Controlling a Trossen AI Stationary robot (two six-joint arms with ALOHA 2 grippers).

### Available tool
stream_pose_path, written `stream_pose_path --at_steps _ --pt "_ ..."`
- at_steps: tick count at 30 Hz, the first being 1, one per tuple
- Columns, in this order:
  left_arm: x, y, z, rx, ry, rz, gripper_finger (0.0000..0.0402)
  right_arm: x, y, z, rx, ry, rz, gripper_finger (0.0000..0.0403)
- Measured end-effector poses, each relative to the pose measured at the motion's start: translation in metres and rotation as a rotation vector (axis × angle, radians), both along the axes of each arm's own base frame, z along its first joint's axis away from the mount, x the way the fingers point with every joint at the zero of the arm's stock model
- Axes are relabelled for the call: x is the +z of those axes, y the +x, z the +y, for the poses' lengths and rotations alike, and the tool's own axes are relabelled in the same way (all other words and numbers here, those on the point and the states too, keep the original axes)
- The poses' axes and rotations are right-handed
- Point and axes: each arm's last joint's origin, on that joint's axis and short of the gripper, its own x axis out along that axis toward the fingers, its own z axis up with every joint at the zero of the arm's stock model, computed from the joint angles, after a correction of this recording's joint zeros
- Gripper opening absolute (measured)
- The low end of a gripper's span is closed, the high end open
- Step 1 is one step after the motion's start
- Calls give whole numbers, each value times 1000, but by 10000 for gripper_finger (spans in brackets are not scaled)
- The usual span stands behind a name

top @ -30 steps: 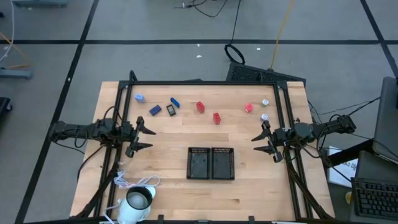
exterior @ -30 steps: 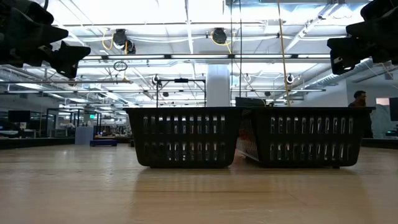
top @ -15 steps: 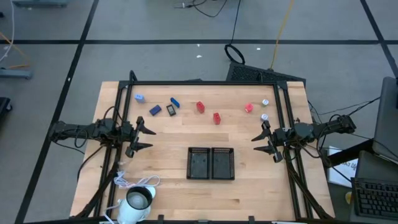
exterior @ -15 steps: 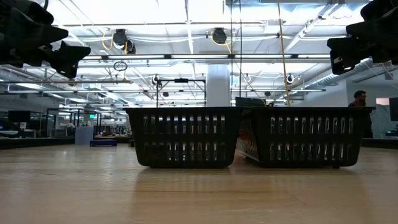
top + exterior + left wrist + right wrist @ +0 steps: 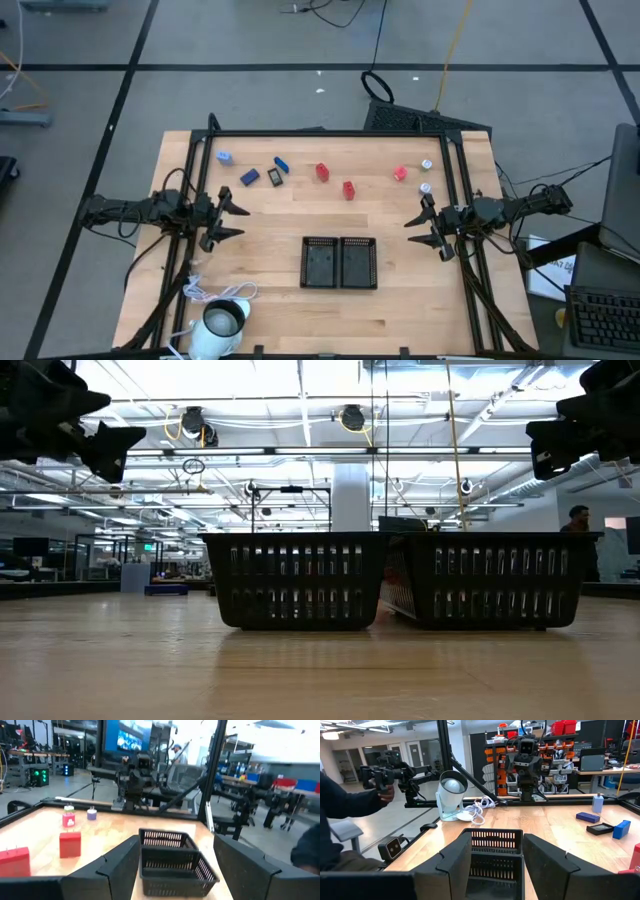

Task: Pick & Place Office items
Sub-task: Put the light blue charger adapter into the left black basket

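Observation:
The office items lie loose on the far half of the table: a light blue block (image 5: pixel 224 157), dark blue blocks (image 5: pixel 249 177) (image 5: pixel 282 164), red blocks (image 5: pixel 322 171) (image 5: pixel 348 189) (image 5: pixel 400 173) and two silvery-white round bits (image 5: pixel 426 165) (image 5: pixel 424 187). Two black trays (image 5: pixel 322 262) (image 5: pixel 358 262) stand side by side at the middle. My left gripper (image 5: pixel 236 221) hovers open near the left edge, pointing at the trays. My right gripper (image 5: pixel 418 226) hovers open near the right edge, facing inward. Both are above the tabletop (image 5: pixel 95 440) (image 5: pixel 560 445) and hold nothing.
A white cup-like thing with a cord (image 5: pixel 222 322) sits at the near left corner. A black frame (image 5: pixel 300 133) runs along the far edge and both sides. Bare wood lies between each gripper and the trays. A person's arm (image 5: pixel 350 800) shows beyond the table in the right wrist view.
My left gripper has shifted slightly, rising a little in the low view. The right arm, the blocks and the trays have stayed where they were.

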Motion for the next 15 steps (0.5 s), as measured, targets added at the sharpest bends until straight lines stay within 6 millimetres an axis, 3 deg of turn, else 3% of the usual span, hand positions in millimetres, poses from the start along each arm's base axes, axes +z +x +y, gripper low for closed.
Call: stream_pose_path --at_steps 6,15 --pt "4 0 3 102 -46 -34 253 0 0 0 0 0 0 169" --pt "11 -2 13 434 -183 -38 253 0 0 0 0 0 0 169"
